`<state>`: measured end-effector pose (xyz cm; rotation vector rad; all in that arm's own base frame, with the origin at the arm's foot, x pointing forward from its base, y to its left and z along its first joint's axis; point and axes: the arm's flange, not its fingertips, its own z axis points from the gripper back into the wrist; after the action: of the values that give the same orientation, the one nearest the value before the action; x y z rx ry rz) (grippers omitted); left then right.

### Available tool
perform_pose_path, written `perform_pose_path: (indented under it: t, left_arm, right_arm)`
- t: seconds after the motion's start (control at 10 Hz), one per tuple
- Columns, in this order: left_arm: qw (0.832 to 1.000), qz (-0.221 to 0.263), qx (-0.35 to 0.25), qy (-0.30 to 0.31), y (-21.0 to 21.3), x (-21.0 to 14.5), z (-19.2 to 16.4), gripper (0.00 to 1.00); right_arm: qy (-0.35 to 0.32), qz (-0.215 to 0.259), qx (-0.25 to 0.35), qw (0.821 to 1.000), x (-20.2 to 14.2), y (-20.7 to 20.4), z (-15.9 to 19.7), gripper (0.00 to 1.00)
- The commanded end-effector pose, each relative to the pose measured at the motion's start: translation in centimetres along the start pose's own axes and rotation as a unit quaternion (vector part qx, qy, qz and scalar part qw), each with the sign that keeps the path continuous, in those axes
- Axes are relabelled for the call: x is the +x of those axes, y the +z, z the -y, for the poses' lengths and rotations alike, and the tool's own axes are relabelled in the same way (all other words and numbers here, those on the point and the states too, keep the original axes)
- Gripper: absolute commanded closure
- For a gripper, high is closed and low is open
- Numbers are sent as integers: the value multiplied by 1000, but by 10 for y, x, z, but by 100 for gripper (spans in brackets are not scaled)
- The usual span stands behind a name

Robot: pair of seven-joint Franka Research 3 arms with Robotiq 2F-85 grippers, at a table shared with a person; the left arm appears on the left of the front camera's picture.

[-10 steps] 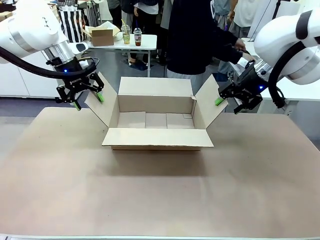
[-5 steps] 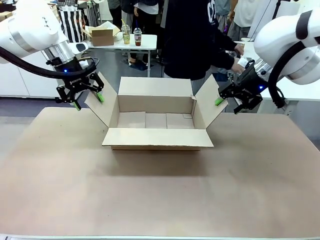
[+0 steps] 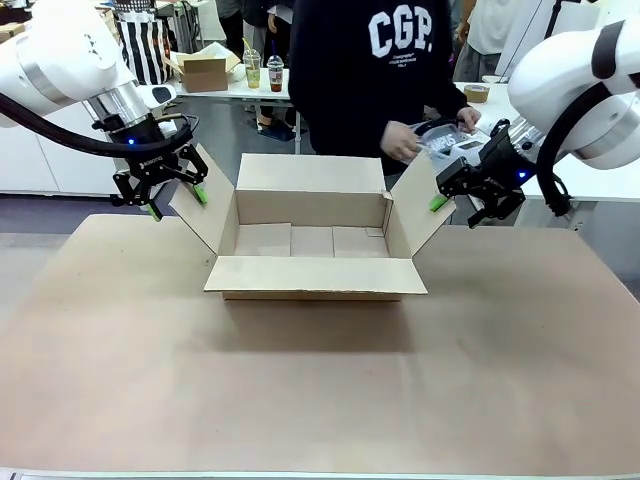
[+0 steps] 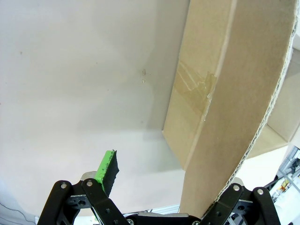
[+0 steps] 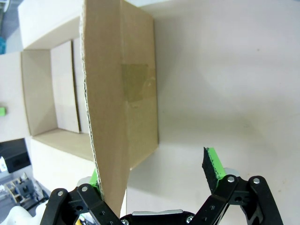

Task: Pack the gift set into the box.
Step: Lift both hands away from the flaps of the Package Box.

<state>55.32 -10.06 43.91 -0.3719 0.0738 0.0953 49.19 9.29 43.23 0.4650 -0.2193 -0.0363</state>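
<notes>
Sitting mid-counter [image 3: 320,400], one large brown corrugated cardboard carton [image 3: 312,240] shows four spread flaps and a bare floor. Two robot hands, left hand [image 3: 175,195] and right hand [image 3: 455,205], stand released, each straddling a side flap. The person's hands [image 3: 400,145] hold a grey pouch [image 3: 440,140] behind the carton.

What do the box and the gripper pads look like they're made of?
The box: plain matte brown corrugated cardboard; fluting shows along the flap edge, with clear tape patches. The pads: bright green, matte, likely rubber or foam on black fingers; hard to confirm.
</notes>
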Motion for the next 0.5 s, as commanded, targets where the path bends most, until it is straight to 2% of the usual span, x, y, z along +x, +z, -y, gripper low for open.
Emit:
perform_pose_path:
  t: [0.0, 0.4]
  left_arm:
    - [1000, 2, 5, -2, 2, -2, -1, 0]
    - [1000, 2, 5, -2, 2, -2, -1, 0]
  right_arm:
    - [-3, 5, -9, 1000, 2, 3, -2, 0]
    - [-3, 5, -9, 1000, 2, 3, -2, 0]
